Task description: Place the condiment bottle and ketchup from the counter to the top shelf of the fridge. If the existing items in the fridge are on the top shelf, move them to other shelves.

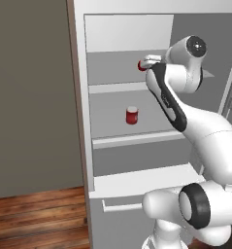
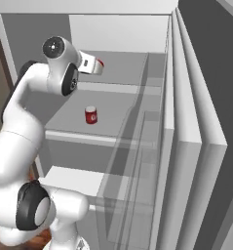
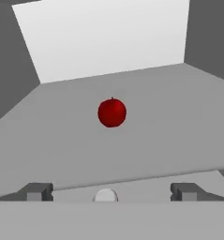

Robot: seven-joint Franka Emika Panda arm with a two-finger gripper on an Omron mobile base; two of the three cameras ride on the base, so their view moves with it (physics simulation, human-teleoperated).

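Note:
A red apple (image 3: 112,112) rests in the middle of the fridge's top shelf (image 3: 179,117), straight ahead of my gripper (image 3: 112,192). The gripper's fingers (image 3: 38,191) stand wide apart at the shelf's front edge, open and holding nothing, a short way off the apple. From the base views, the hand (image 1: 147,62) reaches in at top-shelf height and partly covers the apple (image 1: 141,66), also visible beside the hand (image 2: 100,63). A red can (image 1: 132,115) stands upright on the second shelf (image 1: 107,104), and the right base view shows the can (image 2: 90,115) below the hand.
The fridge door (image 2: 186,146) stands open on the right with clear door bins (image 2: 137,161). A lower shelf and a drawer front (image 1: 122,204) sit beneath. A dark wall panel (image 1: 30,97) borders the fridge on the left, above a wood floor (image 1: 35,219).

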